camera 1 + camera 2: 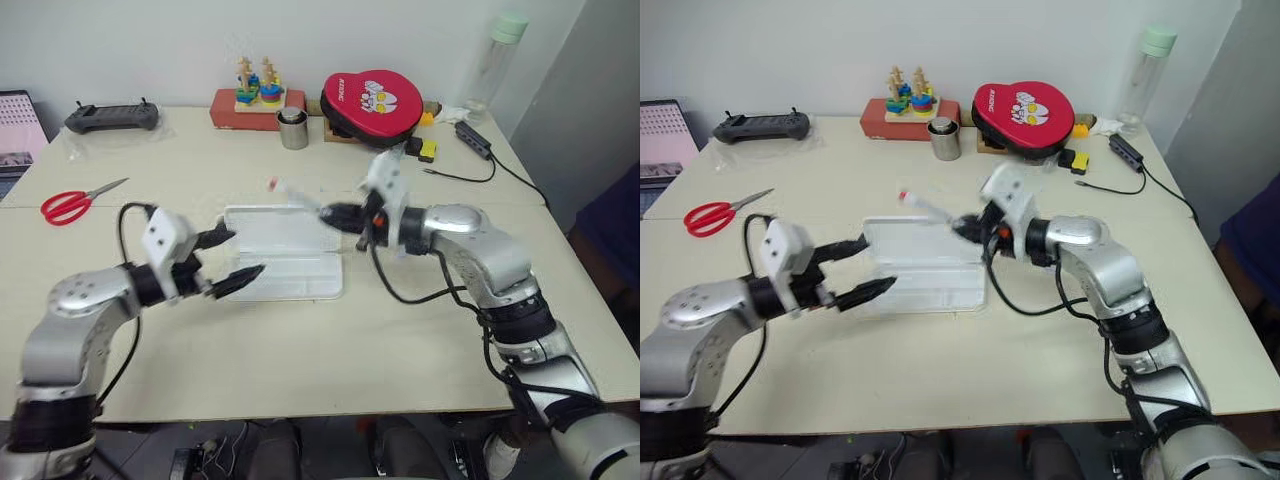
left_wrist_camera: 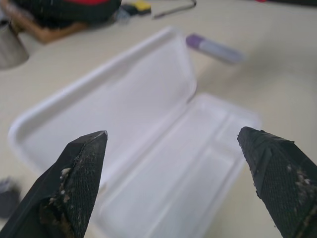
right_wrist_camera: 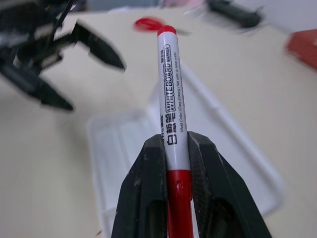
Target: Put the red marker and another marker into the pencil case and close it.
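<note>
White plastic dominates the middle of the pale surface point(image 1: 300, 340), where the pencil case point(image 1: 285, 262) is laid open, its hinged lid folded back flat and both halves seen empty. Above its far edge the red marker point(image 3: 171, 94) is carried in the right claw point(image 3: 177, 148), clenched round the barrel near the red end, with the red-tipped far end pointing out over the case toward the left claw. The left claw point(image 1: 228, 262) is held released, fingers spread wide, just beside the near left edge of the case and touching nothing. The lavender marker point(image 2: 214, 48) is seen lying on the surface just beyond the case's right side.

The red marker is judged light, stiff and smooth, likely to pivot or slip if pinched near an end; a hold at mid-barrel would be steadier, and a low release inside the tray would stop it rolling out. The thicker lavender marker is expected to roll easily and is best taken across its middle. The case looks light and rigid, likely to slide when its lid is pushed, so bracing may be needed.
</note>
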